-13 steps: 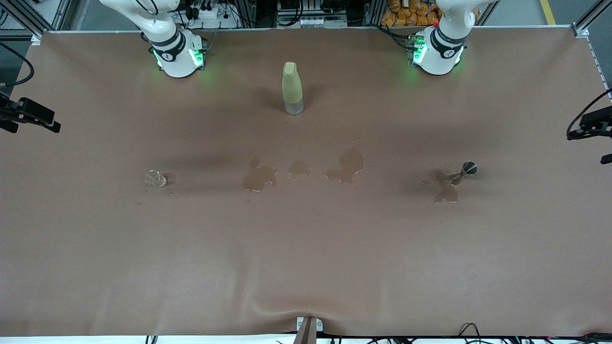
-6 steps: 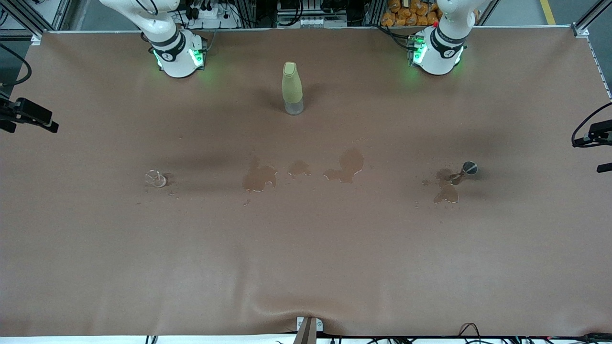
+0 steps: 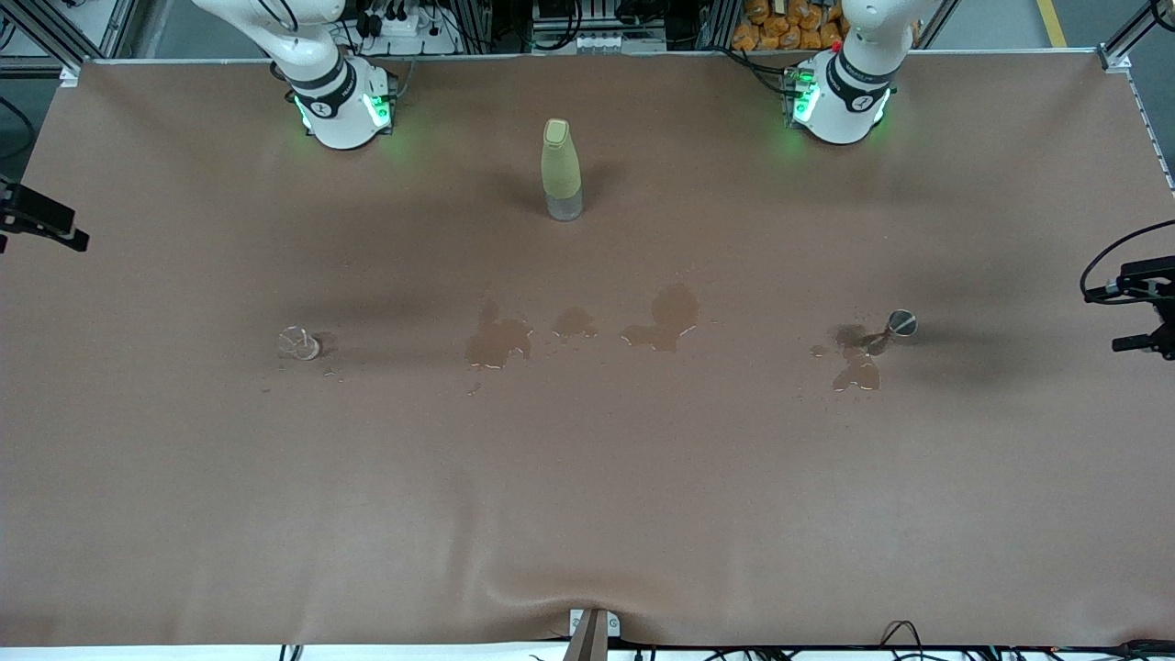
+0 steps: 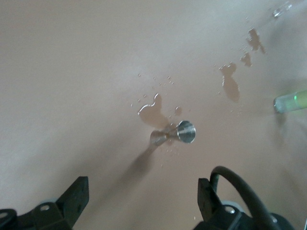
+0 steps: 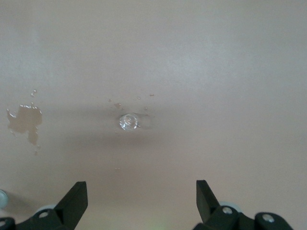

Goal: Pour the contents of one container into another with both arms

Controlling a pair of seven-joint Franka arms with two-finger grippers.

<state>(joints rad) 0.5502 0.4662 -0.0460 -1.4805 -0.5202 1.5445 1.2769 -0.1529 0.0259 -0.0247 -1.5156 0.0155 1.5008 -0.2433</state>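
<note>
Both claws, left claw [image 4: 141, 203] and right claw [image 5: 141, 203], hang released, empty. Small clear glass cup [image 3: 299, 343] and steel double-cone jigger [image 3: 895, 327] rest ungrasped beside spilled puddles [image 3: 661, 321]; pouring remains.

I work in a robotics lab, at a test bench rather than in any home or kitchen. My two white arms [image 3: 321, 83] are bolted at the edge of a wide table [image 3: 587, 496] covered in plain brown sheeting, green status lights glowing on their bases. Aluminium framing [image 3: 1134, 37], a power strip [image 3: 395, 23] and bundled cables [image 3: 909, 638] ring the bench. Spilled puddles [image 3: 661, 321] stain the sheet around a few small test props.
</note>
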